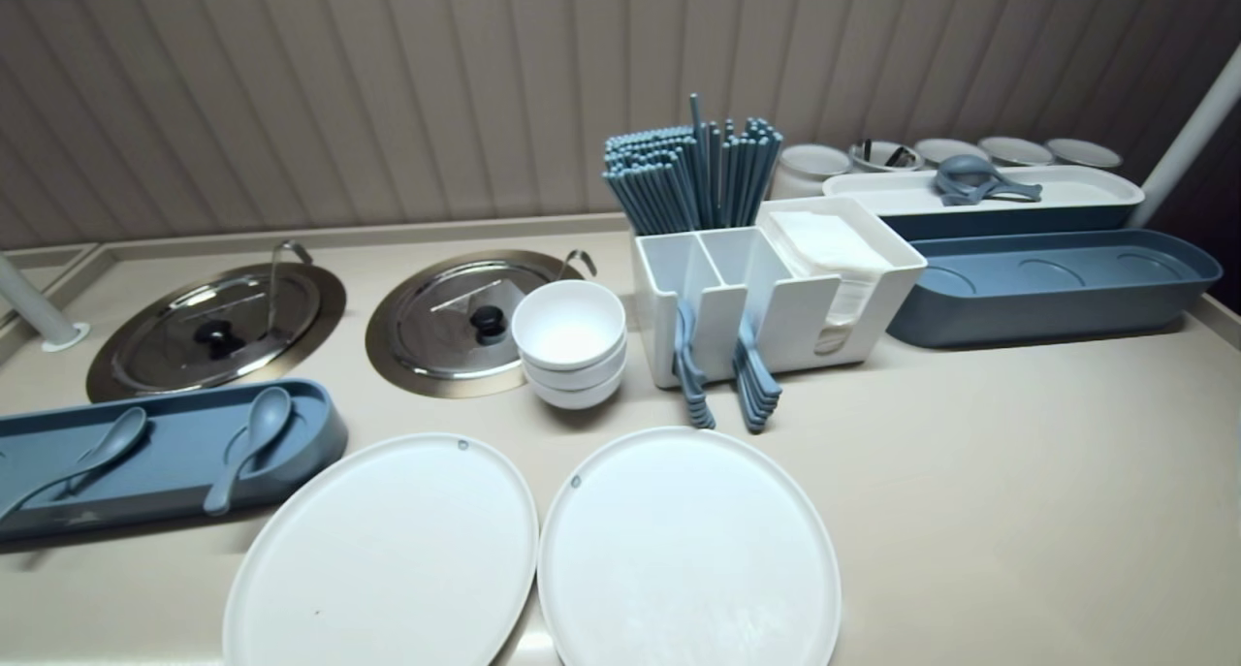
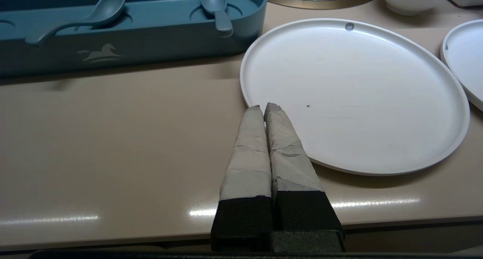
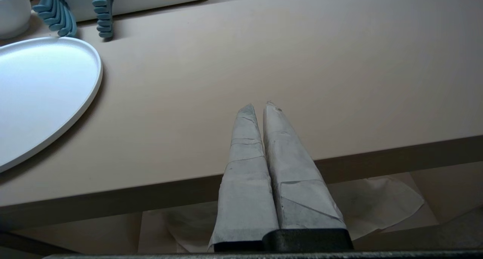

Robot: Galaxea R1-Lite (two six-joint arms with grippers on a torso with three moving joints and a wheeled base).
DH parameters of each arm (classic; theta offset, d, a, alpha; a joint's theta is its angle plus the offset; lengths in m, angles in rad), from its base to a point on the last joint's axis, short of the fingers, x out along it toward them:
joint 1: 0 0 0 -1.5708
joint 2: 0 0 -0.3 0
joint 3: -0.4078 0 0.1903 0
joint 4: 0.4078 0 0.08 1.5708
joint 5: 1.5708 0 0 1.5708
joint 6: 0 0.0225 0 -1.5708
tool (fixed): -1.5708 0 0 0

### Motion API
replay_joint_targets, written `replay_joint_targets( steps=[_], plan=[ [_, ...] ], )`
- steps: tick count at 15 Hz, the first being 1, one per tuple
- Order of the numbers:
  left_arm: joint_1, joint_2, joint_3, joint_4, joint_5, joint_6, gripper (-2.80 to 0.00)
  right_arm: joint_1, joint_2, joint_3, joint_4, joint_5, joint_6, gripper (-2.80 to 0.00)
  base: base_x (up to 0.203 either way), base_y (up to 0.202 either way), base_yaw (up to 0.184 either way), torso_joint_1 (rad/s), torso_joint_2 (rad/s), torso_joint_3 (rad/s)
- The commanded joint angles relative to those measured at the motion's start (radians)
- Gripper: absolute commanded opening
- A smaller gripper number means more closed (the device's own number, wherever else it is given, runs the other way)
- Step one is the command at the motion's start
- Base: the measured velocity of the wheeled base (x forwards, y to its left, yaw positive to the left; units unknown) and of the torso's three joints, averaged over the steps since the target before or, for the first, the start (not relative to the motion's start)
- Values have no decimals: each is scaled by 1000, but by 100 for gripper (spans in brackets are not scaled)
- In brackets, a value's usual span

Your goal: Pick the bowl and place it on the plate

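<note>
Presently the left end effector point(image 2: 263, 106), pressed together, points at the plate point(image 2: 358, 81); right end effector point(image 3: 258, 106), likewise together, over counter point(image 3: 302, 63).

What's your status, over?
Left gripper shut, empty, by left plate rim. Right gripper shut, empty, over counter beside right plate. Spoon tray close beside left plate.

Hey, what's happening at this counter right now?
Nothing is being handled. The left gripper is shut and empty, its tips by the rim of the left white plate. The right gripper, also shut and empty, hangs over bare counter beside the right white plate. Further back sit a blue tray with two spoons, stacked white bowls and a caddy of chopsticks.
</note>
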Motion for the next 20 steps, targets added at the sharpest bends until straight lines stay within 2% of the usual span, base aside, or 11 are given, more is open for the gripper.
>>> replay_joint_targets(
  steps=[1,17,20],
  plan=[
    [0,0,0,-1,0,0,-280,0,1,0,0,0,0,-280,0,0,0,0,0,0],
    [0,0,0,1,2,0,-280,0,1,0,-2,1,-12,-280,0,0,0,0,0,0],
    [0,1,-30,6,-5,18,-280,0,1,0,-2,3,-15,-280,0,0,0,0,0,0]
  ],
)
